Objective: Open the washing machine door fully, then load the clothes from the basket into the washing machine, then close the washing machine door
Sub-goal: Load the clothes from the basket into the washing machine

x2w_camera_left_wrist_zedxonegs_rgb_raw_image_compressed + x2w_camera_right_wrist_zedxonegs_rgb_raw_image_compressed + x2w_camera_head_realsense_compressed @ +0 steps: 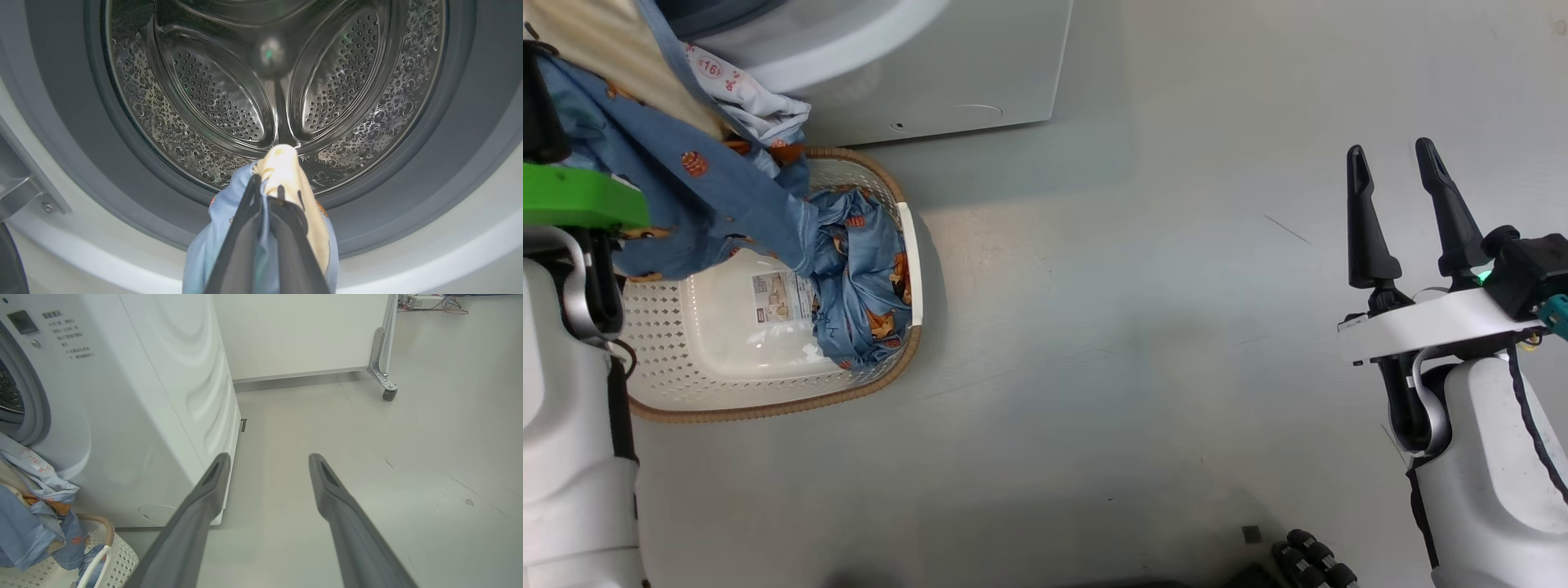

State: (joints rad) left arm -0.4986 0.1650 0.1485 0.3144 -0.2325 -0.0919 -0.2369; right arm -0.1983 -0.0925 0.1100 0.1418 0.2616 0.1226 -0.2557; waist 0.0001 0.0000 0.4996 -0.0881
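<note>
Head view: the clothes (686, 188) trailed from the basket (670, 327) up and left toward the washer (931, 73), and the right pincer (1390, 149) stood open and empty, well to the right. Left wrist view: the left pincer (267, 188) was clamped on the clothes, with the drum (261, 81) mouth straight ahead. Right wrist view: the washer lay left of that open pincer.

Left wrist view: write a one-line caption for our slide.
Shut on a blue garment, the left claw points into the perforated drum of the washing machine.
</note>
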